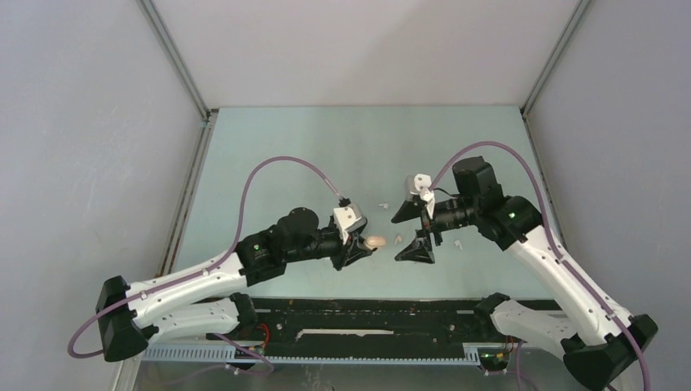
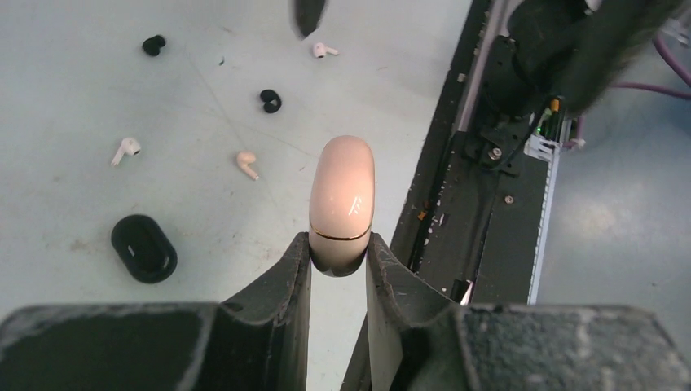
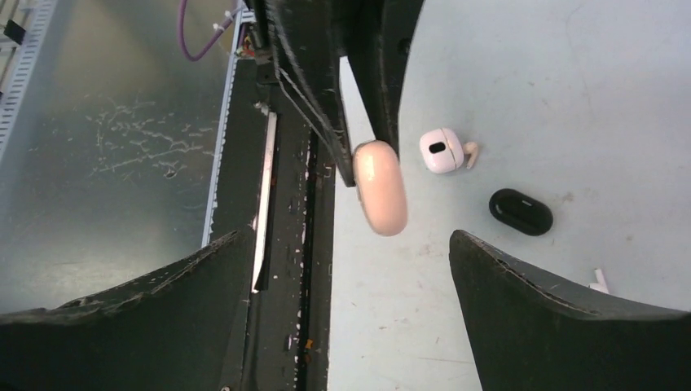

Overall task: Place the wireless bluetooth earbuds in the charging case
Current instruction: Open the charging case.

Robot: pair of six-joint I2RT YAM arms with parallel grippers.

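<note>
Pale pink, glossy charging case (image 2: 342, 204) with a thin dark seam; black case (image 2: 144, 248); white case (image 3: 441, 150) with a black spot; two black earbuds (image 2: 270, 100), two white earbuds (image 2: 126, 149), one peach-pink earbud (image 2: 247, 164); pale mint-green table (image 2: 65, 187); black mounting rail (image 2: 489, 228); purple cables (image 1: 285, 158); grey enclosure walls (image 1: 81, 122).

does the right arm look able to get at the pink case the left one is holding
Probably yes. The right claw is open wide and faces the pink case, whose free end sticks out past the left claw, nothing between them.
</note>
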